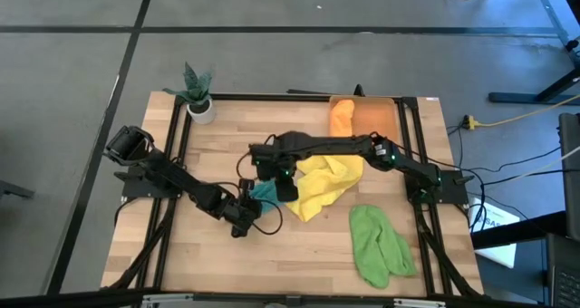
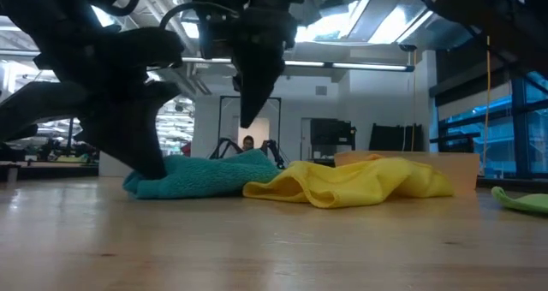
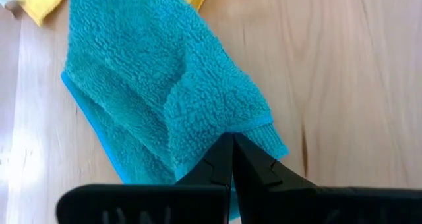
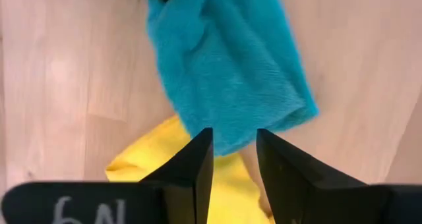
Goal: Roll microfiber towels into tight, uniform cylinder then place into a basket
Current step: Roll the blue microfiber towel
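The teal towel [image 1: 265,192] lies bunched on the table left of centre, its far end against the yellow towel [image 1: 326,181], which lies crumpled beside it. My left gripper [image 3: 232,143] is shut on the teal towel's near end. My right gripper [image 4: 234,135] hangs open above the towel [image 2: 205,175], fingers pointing down and clear of it. A light green towel [image 1: 381,245] lies at the near right. An orange towel [image 1: 343,116] sits in the basket [image 1: 385,118] at the far edge. My left gripper pinches the teal towel at its hemmed edge [image 3: 254,126], near a corner, between its two shut fingertips. The fingers slant down from the table's near left. Folds in the cloth run toward the fingertips, and the rest of the towel lies on the table.
A white pot with a green plant [image 1: 199,95] stands at the far left corner. Black frame rails [image 1: 177,154] run along the table's left and right sides. Bare wood shows at the near edge between the left arm and the green towel.
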{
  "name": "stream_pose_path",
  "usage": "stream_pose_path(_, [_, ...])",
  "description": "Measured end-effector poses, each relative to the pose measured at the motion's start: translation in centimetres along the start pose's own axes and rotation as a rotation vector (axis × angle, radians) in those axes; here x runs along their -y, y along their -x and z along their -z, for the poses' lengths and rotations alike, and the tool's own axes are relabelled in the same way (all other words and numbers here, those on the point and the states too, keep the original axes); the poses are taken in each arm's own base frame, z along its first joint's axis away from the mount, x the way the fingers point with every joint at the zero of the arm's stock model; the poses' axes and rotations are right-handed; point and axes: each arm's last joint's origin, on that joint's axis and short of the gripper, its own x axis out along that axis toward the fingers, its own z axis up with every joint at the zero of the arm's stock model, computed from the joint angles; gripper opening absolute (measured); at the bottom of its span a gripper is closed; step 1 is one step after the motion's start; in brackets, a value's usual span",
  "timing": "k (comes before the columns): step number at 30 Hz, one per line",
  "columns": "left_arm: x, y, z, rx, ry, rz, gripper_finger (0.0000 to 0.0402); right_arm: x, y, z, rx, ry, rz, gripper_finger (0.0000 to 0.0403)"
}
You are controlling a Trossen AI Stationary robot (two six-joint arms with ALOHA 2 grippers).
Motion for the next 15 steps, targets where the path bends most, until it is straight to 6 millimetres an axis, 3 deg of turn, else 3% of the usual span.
stream_pose_path(8, [0.8,0.4,0.2,0.009,-0.014,0.006,0.0004,-3.1,-0.8,-0.2,-0.040,0.057,0.050,0.0117])
stream_pose_path(15, [1.8,0.9,0.4,0.021,-0.021,0.023,0.0004,-4.5,-1.0,-0.1,-0.057,0.034,0.067,0.0117])
